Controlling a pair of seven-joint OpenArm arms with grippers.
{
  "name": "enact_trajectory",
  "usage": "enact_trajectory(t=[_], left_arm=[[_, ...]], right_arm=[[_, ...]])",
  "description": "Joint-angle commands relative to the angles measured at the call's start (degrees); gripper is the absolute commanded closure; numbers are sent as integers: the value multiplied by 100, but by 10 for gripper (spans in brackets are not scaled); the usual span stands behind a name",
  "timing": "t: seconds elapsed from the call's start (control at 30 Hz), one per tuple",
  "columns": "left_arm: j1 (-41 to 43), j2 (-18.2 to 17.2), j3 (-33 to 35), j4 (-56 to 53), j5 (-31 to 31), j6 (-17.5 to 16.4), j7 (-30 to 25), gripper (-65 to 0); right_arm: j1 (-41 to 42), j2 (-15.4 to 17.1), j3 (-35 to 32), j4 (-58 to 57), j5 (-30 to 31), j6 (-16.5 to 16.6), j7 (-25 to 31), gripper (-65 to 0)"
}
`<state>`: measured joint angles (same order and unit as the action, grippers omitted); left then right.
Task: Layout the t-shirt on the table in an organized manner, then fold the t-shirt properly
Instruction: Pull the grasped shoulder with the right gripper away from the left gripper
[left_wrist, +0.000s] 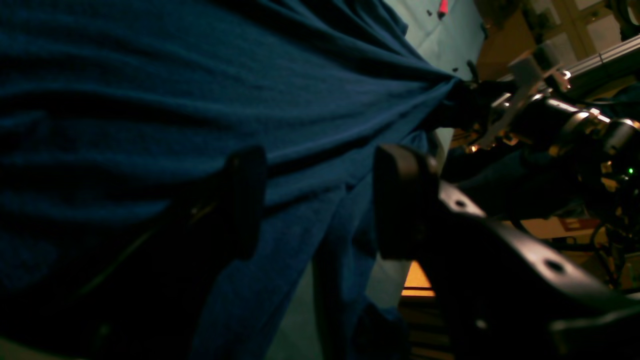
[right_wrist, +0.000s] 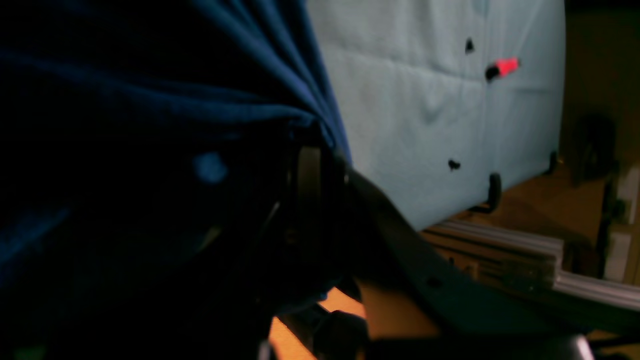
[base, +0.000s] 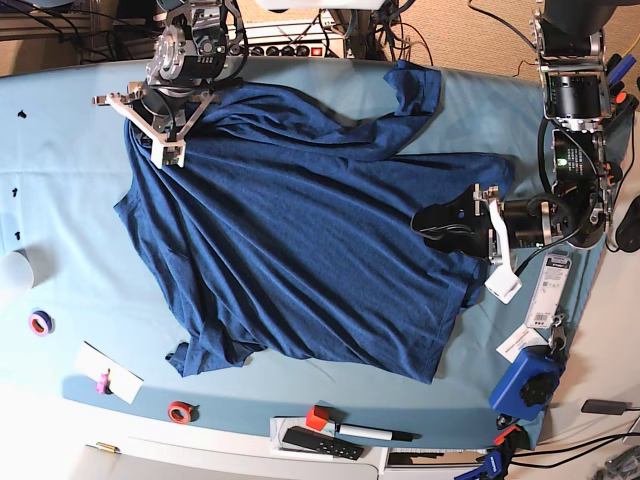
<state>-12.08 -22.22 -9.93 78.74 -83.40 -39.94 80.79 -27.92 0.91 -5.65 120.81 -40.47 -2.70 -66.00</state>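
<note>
The dark navy t-shirt (base: 300, 230) lies spread and wrinkled across the teal table (base: 60, 180), with one sleeve (base: 415, 90) at the far side and a bunched corner (base: 205, 350) near the front. My right gripper (base: 160, 115) is at the shirt's far-left corner and is shut on the t-shirt's edge; in the right wrist view the cloth (right_wrist: 150, 100) gathers into my right gripper (right_wrist: 312, 165). My left gripper (base: 428, 222) hovers over the shirt's right side. Its jaws stand wide apart in the left wrist view (left_wrist: 320, 200), with taut cloth (left_wrist: 150, 100) behind them.
Along the front edge lie a purple tape roll (base: 40, 322), a red tape roll (base: 180, 411), a white card (base: 108, 372), a remote (base: 320, 442) and a pen (base: 365, 432). A white cup (base: 12, 270) stands at the left. A blue tool (base: 525, 385) and tags sit at the right.
</note>
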Motion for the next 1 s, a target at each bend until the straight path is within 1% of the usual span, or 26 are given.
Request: enact_trajectory(t=[0.0, 0.07, 0.1, 0.13, 0.2, 0.23, 0.27, 0.33, 0.4, 0.43, 0.47, 0.57, 0.63, 0.73, 0.9, 0.97], left_arm=[[-125, -63, -33, 83, -160, -6, -79, -350], [-125, -63, -33, 83, -160, -6, -79, -350], [-125, -63, -33, 83, -160, -6, -79, -350], [-125, -63, -33, 83, -160, -6, -79, -350], [-125, -66, -33, 83, -160, -6, -79, -350], [-125, -66, -33, 83, -160, -6, -79, -350], [-125, -66, -33, 83, -160, -6, -79, -350], [-125, -66, -33, 83, -160, -6, -79, -350], [-125, -66, -33, 83, -160, -6, -79, -350], [-125, -66, -33, 83, -160, -6, -79, -350], [-127, -68, -33, 83, 33, -6, -79, -350], [-125, -164, -33, 83, 780, -6, -79, -350], [-125, -328, -33, 83, 1093, -6, -79, -350], [-122, -684, -33, 83, 1147, -6, -79, -350], [0, -1235, -33, 79, 1316, 55, -79, -350], [201, -1384, -35, 76, 1318, 199, -79, -350]], right_arm=[[0, 50, 13, 114, -98, 4, 37, -46], [0, 208, 13, 114, -72, 114, 15, -219], [0, 326, 13, 114, -83, 142, 11, -295], [2, 442, 13, 114, -149, 142, 0, -332], [0, 667, 48, 114, -356, 72, -17, -336], [2, 761, 105, 114, -424, -24, -15, -335], [2, 837, 201, 114, -448, -111, -13, -335], [2, 916, 481, 114, -411, -181, -13, -335], [2, 927, 876, 114, -136, -186, 11, -335], [0, 927, 1117, 114, 127, -184, 50, -335], [0, 927, 1373, 114, 431, -175, 103, -335], [0, 927, 2179, 114, 1305, 57, 289, -335], [0, 929, 2697, 114, 1878, 251, 479, -335], [2, 927, 3322, 114, 2769, 608, 739, -335], [22, 927, 4041, 114, 4151, 1276, 1110, -335], [48, 927, 4227, 114, 4566, 1495, 1161, -335]])
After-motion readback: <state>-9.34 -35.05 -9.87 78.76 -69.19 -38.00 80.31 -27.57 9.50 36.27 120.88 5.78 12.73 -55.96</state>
